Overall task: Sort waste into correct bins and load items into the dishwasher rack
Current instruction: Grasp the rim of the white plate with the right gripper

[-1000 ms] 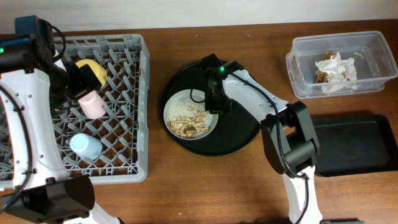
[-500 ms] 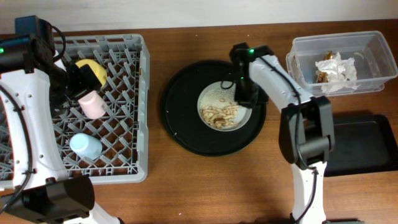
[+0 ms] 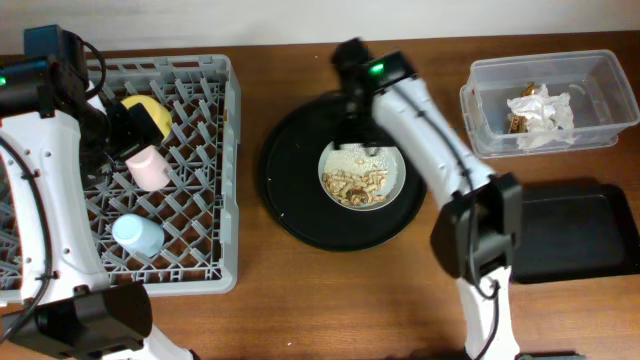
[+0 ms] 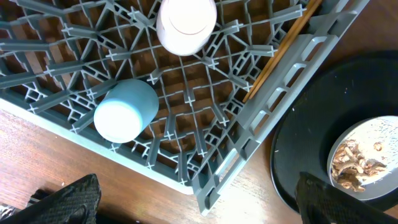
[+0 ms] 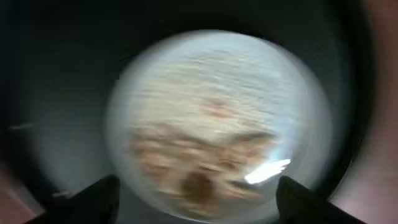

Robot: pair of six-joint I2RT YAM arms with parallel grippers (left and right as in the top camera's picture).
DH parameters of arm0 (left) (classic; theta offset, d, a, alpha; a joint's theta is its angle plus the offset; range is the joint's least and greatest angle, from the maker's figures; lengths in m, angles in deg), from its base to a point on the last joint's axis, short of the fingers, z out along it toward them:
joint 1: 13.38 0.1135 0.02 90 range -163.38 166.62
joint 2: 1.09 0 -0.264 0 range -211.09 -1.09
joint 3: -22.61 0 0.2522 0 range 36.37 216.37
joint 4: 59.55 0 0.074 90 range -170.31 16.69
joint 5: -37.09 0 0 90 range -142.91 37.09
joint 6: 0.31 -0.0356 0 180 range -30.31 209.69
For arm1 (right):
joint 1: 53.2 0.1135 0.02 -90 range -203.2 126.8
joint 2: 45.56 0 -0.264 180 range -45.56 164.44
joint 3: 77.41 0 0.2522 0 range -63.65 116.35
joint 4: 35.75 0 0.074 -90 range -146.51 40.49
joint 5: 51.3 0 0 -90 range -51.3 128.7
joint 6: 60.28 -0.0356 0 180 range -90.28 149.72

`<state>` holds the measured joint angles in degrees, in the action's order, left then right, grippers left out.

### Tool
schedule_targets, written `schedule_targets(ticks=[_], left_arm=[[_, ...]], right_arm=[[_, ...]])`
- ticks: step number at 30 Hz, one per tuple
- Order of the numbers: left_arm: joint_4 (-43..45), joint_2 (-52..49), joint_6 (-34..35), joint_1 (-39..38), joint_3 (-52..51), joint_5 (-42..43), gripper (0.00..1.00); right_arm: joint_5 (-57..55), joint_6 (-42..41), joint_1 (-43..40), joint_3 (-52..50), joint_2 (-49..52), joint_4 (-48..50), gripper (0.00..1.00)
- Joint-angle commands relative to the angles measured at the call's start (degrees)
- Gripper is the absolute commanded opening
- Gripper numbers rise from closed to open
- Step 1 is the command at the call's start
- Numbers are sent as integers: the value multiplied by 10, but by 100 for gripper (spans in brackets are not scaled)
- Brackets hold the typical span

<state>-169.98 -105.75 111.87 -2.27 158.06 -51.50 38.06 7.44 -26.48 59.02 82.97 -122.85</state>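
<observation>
The round grey-green dish [image 3: 362, 175] is seated on the right half of the large round black tray [image 3: 290, 205]. The rice and brownish scraps [image 3: 355, 187] are kept inside it, presumably so that they can be tipped into a bin before the dish is racked. The right pincer [image 5: 199, 202] is held open over the dish, with nothing between its fingertips; that wrist view is blurred.

The left pincer [image 4: 199, 208] is spread wide and empty above a corner of the dishwasher rack [image 3: 232, 150]. In the rack the pink cup [image 4: 185, 22] and light blue cup [image 4: 124, 111] appear to be set base-up among the pegs, probably for draining. The yellow bowl [image 3: 147, 112] is lodged near them, and the chopsticks [image 4: 280, 53] are laid along the rack's wall.

The napkin [image 3: 540, 105] and wrapper [image 3: 517, 122] are contained in the clear tub [image 3: 600, 70]. The shallow black tray [image 3: 570, 235] is placed near it.

Everything is carried on a brown wooden bench [image 3: 300, 300], and a pale wall is seen along its far edge.
</observation>
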Motion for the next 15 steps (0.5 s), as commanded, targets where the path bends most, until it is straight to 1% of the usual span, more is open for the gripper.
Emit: schedule_targets(ticks=[1,2,5,6,9,11,15], left_arm=[[0,17,7,3,-1,-7,99],[0,17,7,3,-1,-7,99],[0,17,7,3,-1,-7,99],[0,17,7,3,-1,-7,99],[0,17,7,3,-1,-7,99],[0,17,7,3,-1,-7,99],[0,17,7,3,-1,-7,99]], right_arm=[[-1,-20,65,-6,12,55,85],[-20,-42,79,-6,21,65,84],[-108,-88,108,-6,46,81,71],[-136,-89,115,-6,52,85,63],[-185,-101,119,-6,73,90,55],[-185,-109,119,-6,79,95,46],[-182,-130,125,-6,86,107,45]])
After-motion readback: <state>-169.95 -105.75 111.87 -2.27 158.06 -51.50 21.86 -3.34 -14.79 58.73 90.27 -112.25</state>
